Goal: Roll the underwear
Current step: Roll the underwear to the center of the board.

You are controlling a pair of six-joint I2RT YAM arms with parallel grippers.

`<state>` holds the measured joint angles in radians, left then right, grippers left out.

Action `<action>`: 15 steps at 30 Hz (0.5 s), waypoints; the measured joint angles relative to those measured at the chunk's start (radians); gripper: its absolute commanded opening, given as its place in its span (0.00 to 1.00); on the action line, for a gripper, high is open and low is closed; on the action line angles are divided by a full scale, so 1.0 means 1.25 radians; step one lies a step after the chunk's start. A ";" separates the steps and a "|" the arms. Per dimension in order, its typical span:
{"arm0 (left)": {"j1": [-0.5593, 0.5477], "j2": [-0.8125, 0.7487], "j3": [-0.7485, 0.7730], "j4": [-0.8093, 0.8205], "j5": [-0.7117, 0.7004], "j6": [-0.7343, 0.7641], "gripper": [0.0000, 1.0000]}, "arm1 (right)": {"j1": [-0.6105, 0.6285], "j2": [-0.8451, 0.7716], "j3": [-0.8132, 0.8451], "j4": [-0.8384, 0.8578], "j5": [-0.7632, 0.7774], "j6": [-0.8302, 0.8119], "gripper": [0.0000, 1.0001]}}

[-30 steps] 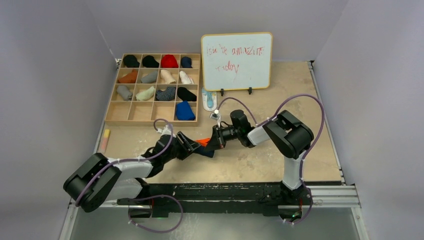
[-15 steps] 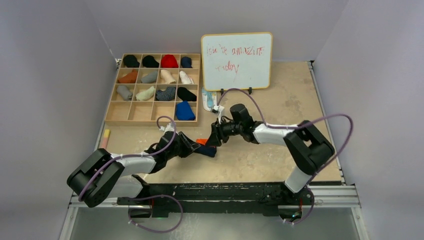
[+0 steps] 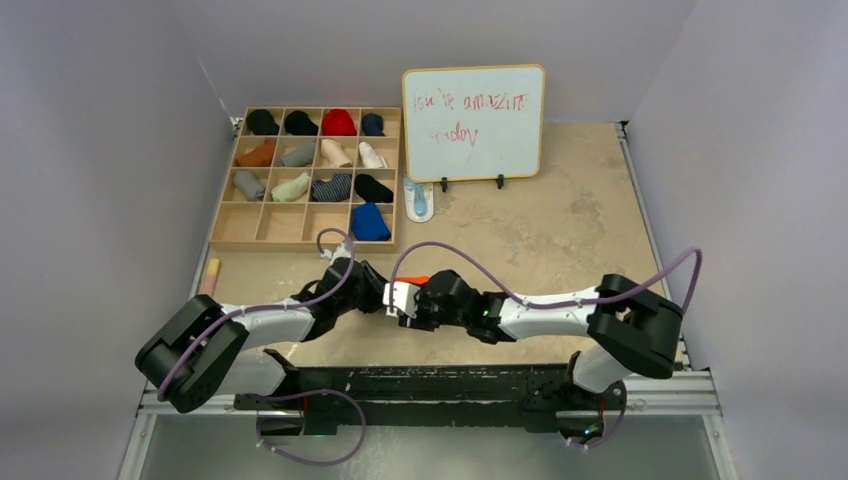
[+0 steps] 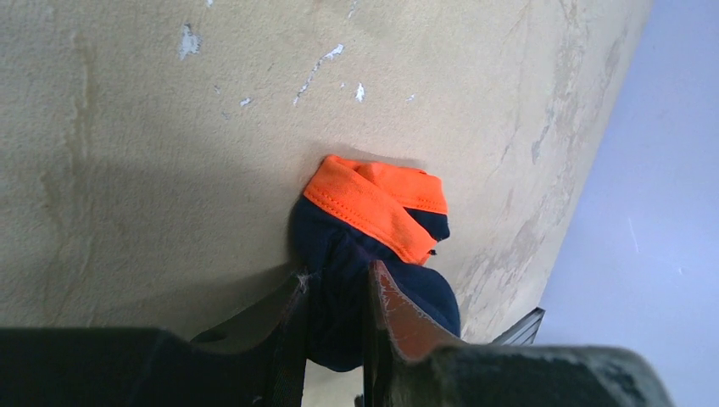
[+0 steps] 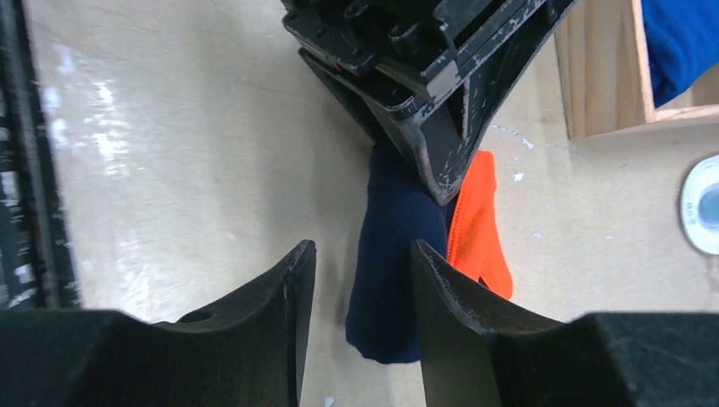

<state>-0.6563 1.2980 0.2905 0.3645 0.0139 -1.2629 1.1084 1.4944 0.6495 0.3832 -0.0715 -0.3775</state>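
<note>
One navy underwear (image 4: pixel 356 246), overhead mostly hidden under arms, pinched by left pincer (image 4: pixel 337 275); right pincer (image 5: pixel 363 248) spread.

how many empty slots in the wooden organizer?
3: the near row's first, second and third slots from the left. Nothing hides any slot from above.

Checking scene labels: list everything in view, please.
underwear: one, navy with orange trim, table centre
wooden tray: one, tan, rear left
rolled garments: thirteen, mixed colours, in the tray
whiteboard: one, white, red writing, rear
small object: one, white and blue, before whiteboard
stick: one, pinkish, table's left edge
table: one, beige
left gripper: one, black, shut on underwear
right gripper: one, black, open, facing the underwear
</note>
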 measured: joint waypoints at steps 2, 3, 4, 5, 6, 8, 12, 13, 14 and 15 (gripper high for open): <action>0.000 0.000 0.001 -0.006 0.000 0.000 0.17 | 0.013 0.031 0.000 0.020 0.046 -0.028 0.38; 0.000 0.000 0.001 -0.008 0.000 0.000 0.17 | 0.021 0.044 0.001 0.036 0.071 -0.042 0.30; 0.000 0.000 0.001 -0.009 0.000 0.000 0.17 | 0.023 0.051 0.001 0.046 0.087 -0.051 0.19; 0.000 0.000 0.002 -0.010 -0.001 0.000 0.17 | 0.025 0.056 0.001 0.058 0.103 -0.060 0.10; 0.000 0.000 0.002 -0.012 -0.001 0.001 0.18 | 0.025 0.059 0.001 0.068 0.117 -0.066 0.06; 0.000 0.000 0.005 -0.014 -0.002 0.001 0.24 | 0.025 0.059 0.001 0.079 0.131 -0.059 0.01; 0.000 -0.006 0.005 -0.024 -0.004 0.004 0.48 | 0.019 0.060 0.006 0.067 0.110 -0.032 0.00; 0.000 -0.013 0.004 -0.030 -0.006 0.007 0.52 | 0.013 0.060 0.012 0.058 0.096 -0.018 0.00; 0.000 -0.022 0.002 -0.034 -0.009 0.008 0.56 | -0.001 0.062 0.019 0.047 0.060 0.006 0.00; 0.000 -0.034 -0.002 -0.034 -0.010 0.009 0.58 | -0.021 0.063 0.023 0.041 0.015 0.033 0.00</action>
<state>-0.6559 1.2549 0.2874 0.3214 0.0010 -1.2518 1.0821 1.5734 0.6788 0.4347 -0.0532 -0.3359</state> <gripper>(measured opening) 0.502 0.005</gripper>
